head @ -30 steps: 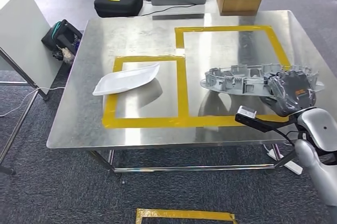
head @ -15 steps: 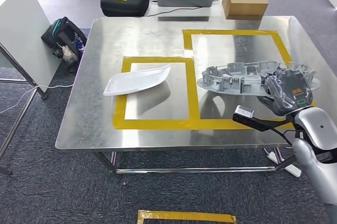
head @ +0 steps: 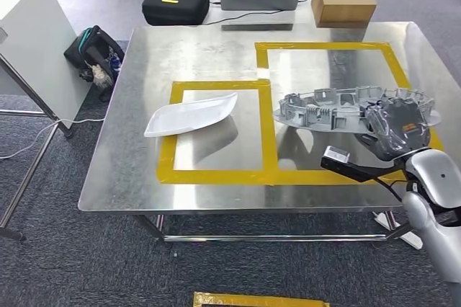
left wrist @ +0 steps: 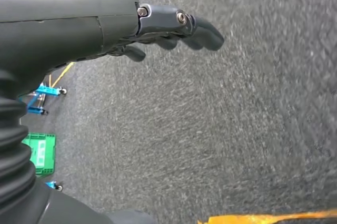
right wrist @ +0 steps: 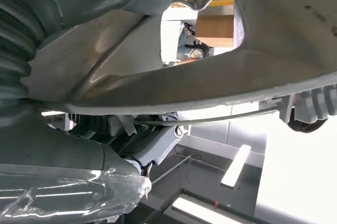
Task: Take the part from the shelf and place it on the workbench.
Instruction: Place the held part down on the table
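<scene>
One ribbed grey plastic part (head: 348, 109) (long, curved) is grasped by the right hand (head: 400, 128) above the steel workbench (head: 130, 170).

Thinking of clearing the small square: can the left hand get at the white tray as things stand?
Probably not right away. The left hand hangs low over carpet, holding nothing, fingers apart. The white tray lies uncovered on the workbench; nothing blocks it, but the arm must first rise above the edge.
</scene>
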